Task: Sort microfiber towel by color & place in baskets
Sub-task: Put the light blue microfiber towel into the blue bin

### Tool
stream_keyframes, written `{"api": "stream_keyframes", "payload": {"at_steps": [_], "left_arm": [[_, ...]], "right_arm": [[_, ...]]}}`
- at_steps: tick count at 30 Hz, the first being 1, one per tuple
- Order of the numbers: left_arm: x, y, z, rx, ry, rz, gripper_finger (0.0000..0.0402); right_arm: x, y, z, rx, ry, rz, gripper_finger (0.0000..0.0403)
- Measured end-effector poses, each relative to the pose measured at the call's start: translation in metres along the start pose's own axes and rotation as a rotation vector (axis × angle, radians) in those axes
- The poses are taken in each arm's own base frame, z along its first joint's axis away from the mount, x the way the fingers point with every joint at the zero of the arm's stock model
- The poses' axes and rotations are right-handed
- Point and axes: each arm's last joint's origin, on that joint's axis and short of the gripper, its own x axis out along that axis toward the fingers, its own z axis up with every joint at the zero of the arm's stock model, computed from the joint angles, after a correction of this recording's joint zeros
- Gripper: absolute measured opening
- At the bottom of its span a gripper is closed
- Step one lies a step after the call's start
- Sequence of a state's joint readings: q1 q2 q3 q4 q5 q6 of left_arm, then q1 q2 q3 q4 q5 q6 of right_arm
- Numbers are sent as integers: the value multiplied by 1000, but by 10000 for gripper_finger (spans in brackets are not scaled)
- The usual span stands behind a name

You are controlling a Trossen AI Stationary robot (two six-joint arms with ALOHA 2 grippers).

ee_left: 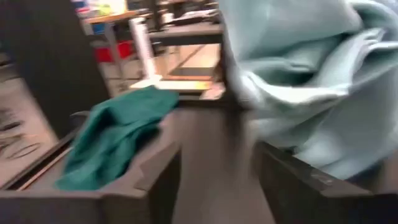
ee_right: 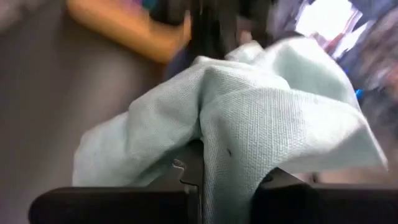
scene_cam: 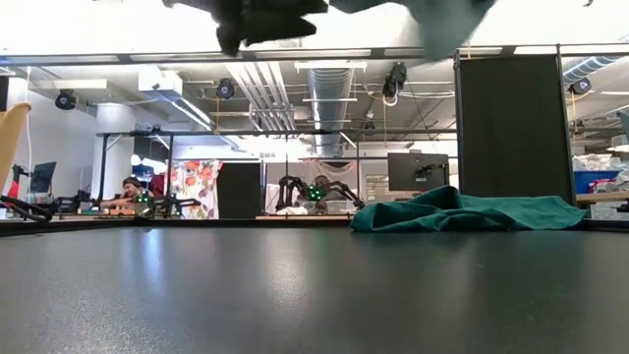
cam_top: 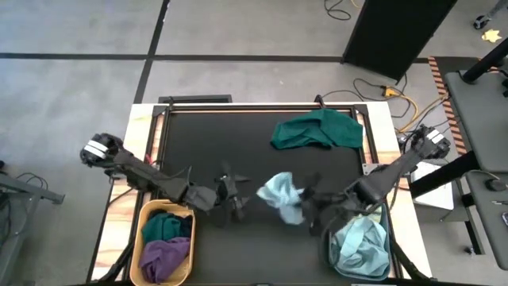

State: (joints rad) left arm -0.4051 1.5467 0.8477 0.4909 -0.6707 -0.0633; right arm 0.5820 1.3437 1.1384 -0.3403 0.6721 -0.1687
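A light blue towel (cam_top: 281, 194) hangs bunched from my right gripper (cam_top: 306, 205), above the table's near middle. In the low view this towel (scene_cam: 442, 18) is high off the tabletop. My left gripper (cam_top: 236, 197) is open just left of it and touches nothing; in its wrist view the towel (ee_left: 311, 81) fills the space ahead. A dark green towel (cam_top: 317, 131) lies crumpled on the table's far right part. The orange-yellow basket (cam_top: 144, 238) at the near left holds a green and a purple cloth. The grey-blue basket (cam_top: 386, 238) at the near right holds light blue cloth. My right gripper pinches the light blue towel between its two fingers at a gathered fold (ee_right: 217, 155), several layers bunched together. The fingers come from the table's right, slanting down. The towel is lifted clear of the table and hangs slack around and beyond the fingertips.
The black tabletop (cam_top: 206, 151) has free room on its left and far-left parts. The two baskets sit at the near corners beside the arms. Cables and a dark cabinet lie beyond the far edge.
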Motion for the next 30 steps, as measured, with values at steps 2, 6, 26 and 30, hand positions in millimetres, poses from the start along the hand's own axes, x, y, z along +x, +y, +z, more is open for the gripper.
{"api": "stream_keyframes", "payload": {"at_steps": [2, 6, 26, 30], "left_arm": [[-8, 5, -10, 11, 20, 64, 212], [-14, 13, -32, -2, 24, 133, 246], [2, -12, -39, 67, -11, 89, 240], [3, -13, -32, 102, -23, 93, 240]], "right_arm": [[-19, -15, 6, 36, 164, 63, 32], [-63, -52, 18, 256, 481, 165, 32], [-72, 64, -75, 867, 1176, 389, 47], [-67, 71, -80, 830, 1206, 396, 39]]}}
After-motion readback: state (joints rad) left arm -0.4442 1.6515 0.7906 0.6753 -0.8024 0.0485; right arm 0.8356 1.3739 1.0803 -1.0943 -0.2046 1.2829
